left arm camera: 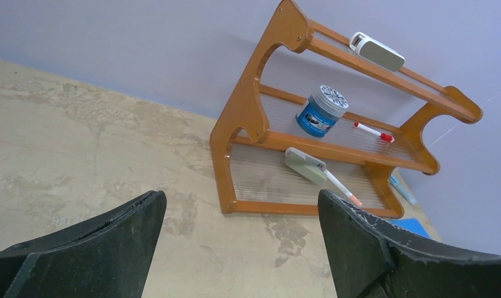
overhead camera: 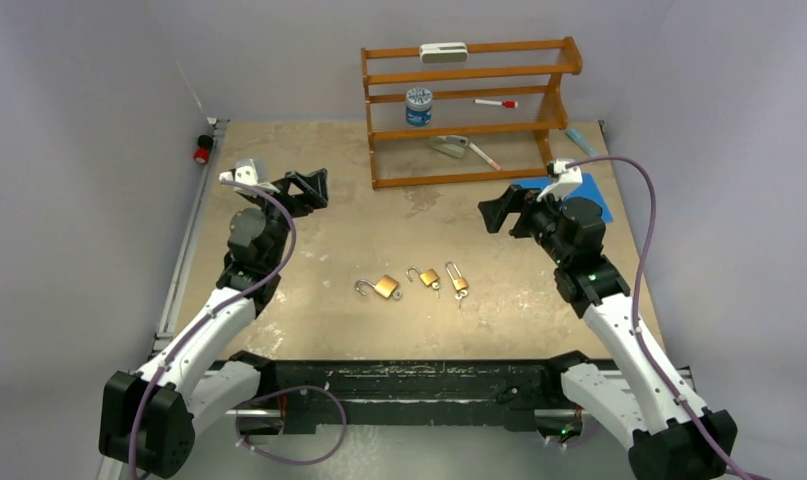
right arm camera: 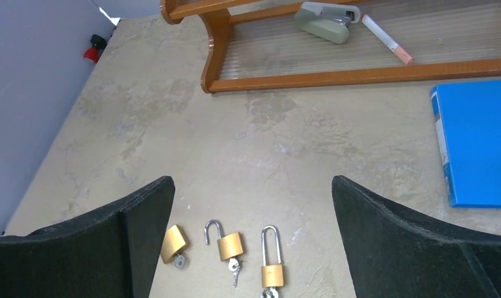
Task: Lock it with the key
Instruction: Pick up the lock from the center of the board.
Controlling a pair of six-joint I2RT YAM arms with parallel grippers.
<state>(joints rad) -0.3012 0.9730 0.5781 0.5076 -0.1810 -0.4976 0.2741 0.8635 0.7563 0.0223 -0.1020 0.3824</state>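
Approach step: my left jaws and right jaws both stand apart, empty. Three padlocks point(overhead camera: 428, 277) (keys seemingly inserted) lie mid-tabletop point(overhead camera: 309, 200) between my arms; next I must lower onto one.

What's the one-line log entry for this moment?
left gripper: open, empty | right gripper: open, empty, clear of padlocks | padlocks: three, untouched on table | locking: not started

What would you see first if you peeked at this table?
Three gold padlocks lie in a row in the middle of the table. At the far edge stands an orange wooden rack with a blue jar on its middle shelf. The left gripper and right gripper hang open on either side.
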